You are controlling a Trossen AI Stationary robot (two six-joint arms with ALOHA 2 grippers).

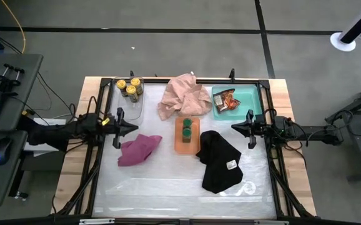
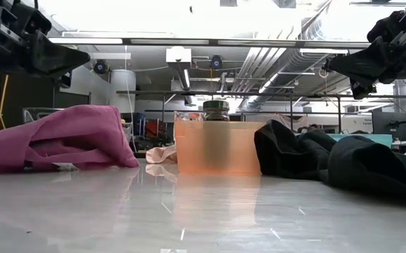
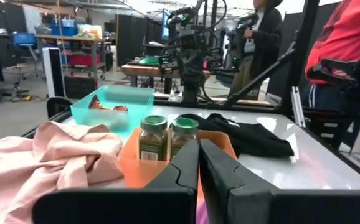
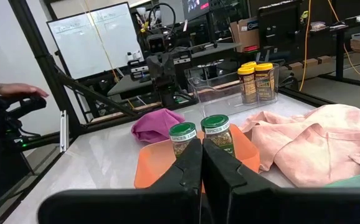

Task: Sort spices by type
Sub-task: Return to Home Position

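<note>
Claws on both arms are hanging above the table, each pinched shut on nothing: I am seeing the left claw (image 1: 132, 129) to the left of the orange tray (image 1: 187, 146) and the right claw (image 1: 234, 128) to its right, both pointing in toward it. On the near side of that tray, the magenta cloth (image 1: 138, 149) is lying just under the left claw and the black cloth (image 1: 219, 161) is spreading out below the right one. Inside the orange tray the two green-lidded jars (image 1: 186, 125) are standing upright, side by side. Just beyond the tray the pink cloth (image 1: 183, 97) is bunching up. Farther still, off its far left corner, the yellow-lidded jars (image 1: 130, 87) are sitting in the clear bin (image 1: 138, 107), and off its far right corner the packets (image 1: 226, 101) are lying in the teal tray (image 1: 248, 95). Every spice is looking sorted, so I am judging only the retreat to be left.

What I am worrying about is a claw dipping while pulling back: a fingertip catching the magenta or black cloth could drag it into the orange tray and topple the green-lidded jars.
</note>
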